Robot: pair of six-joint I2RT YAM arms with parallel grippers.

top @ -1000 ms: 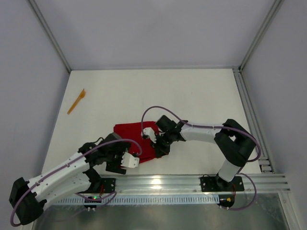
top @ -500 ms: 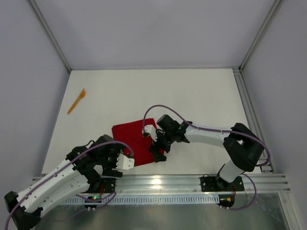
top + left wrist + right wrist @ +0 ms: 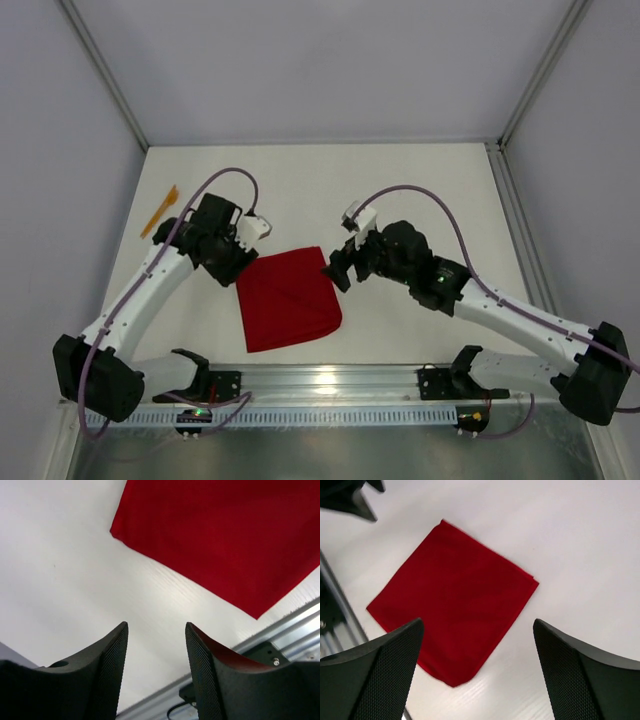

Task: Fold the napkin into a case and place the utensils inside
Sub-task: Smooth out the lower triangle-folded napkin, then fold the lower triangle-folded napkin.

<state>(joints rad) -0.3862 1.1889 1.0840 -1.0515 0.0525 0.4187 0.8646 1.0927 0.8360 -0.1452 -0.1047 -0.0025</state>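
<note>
Now napkin (image 3: 288,300) flat, smooth, squarish; left gripper (image 3: 156,628) partly apart, right gripper (image 3: 477,625) wide, both empty.

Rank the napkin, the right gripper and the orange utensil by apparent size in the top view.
Largest: the napkin.
Unranked: right gripper, bulkier but nearer the camera; orange utensil, longer but slimmer.

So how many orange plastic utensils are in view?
1: a slim orange plastic utensil lying far left, apart from the red cloth napkin. Others may be hidden.
</note>
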